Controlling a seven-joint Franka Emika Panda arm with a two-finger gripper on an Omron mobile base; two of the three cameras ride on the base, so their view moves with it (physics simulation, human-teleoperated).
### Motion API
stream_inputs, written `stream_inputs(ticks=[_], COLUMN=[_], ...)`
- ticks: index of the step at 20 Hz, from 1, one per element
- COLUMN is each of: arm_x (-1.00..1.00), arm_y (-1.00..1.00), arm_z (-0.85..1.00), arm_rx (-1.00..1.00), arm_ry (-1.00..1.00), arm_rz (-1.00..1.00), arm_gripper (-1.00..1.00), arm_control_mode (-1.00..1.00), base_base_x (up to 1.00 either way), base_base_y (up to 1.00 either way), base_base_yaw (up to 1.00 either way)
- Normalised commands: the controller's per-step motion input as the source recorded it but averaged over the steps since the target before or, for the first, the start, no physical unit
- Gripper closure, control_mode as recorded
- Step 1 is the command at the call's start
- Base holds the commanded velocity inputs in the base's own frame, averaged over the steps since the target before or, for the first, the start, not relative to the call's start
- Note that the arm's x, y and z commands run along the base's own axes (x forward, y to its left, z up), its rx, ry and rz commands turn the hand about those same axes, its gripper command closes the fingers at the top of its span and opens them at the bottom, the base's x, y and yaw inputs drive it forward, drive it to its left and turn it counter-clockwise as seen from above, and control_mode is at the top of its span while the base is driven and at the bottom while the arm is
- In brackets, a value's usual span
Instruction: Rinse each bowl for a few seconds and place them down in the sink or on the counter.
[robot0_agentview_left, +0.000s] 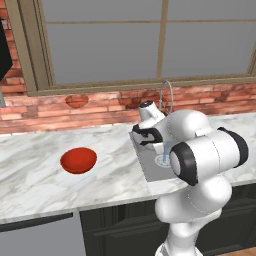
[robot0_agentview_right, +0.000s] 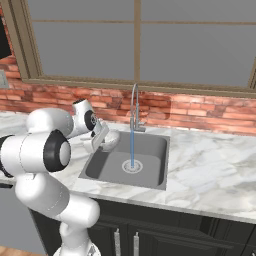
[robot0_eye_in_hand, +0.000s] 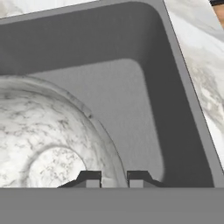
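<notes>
White speckled bowl (robot0_eye_in_hand: 52, 131) held at its rim by gripper (robot0_eye_in_hand: 113, 178), jaws closed on rim wall, one tip inside bowl, one outside. Bowl hangs over left edge of sink (robot0_agentview_right: 152, 145), above basin. Thin water stream (robot0_agentview_right: 132, 147) falls from tall curved faucet (robot0_agentview_right: 134, 107) onto round drain (robot0_agentview_right: 132, 166), right of bowl, not touching it. Red bowl (robot0_agentview_left: 78, 160) sits upright on marble surface (robot0_agentview_left: 35, 175), well left of sink. Brick wall (robot0_agentview_right: 200, 110) and window (robot0_agentview_right: 150, 40) at far side.
</notes>
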Motion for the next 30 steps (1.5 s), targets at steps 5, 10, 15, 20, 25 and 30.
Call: stream_inputs(ticks=[5,10,15,20,25,30], arm_x=[0.1,0.06,0.12,0.18,0.19,0.25], arm_y=[-0.14,-0.12,-0.07,-0.02,0.0,0.0], arm_z=[-0.05,-0.08,-0.1,-0.12,-0.08,-0.08], arm_rx=[0.0,0.0,0.01,0.0,0.0,0.0], arm_ry=[0.0,0.0,0.0,0.0,-0.02,-0.02], arm_rz=[-0.04,-0.03,-0.01,-0.01,-0.01,-0.01], arm_gripper=[1.0,1.0,1.0,1.0,1.0,1.0], arm_control_mode=[-1.0,-1.0,-1.0,-1.0,-1.0,-1.0], base_base_x=[0.0,0.0,0.0,0.0,0.0,0.0], base_base_y=[0.0,0.0,0.0,0.0,0.0,0.0], base_base_yaw=[0.0,0.0,0.0,0.0,0.0,0.0])
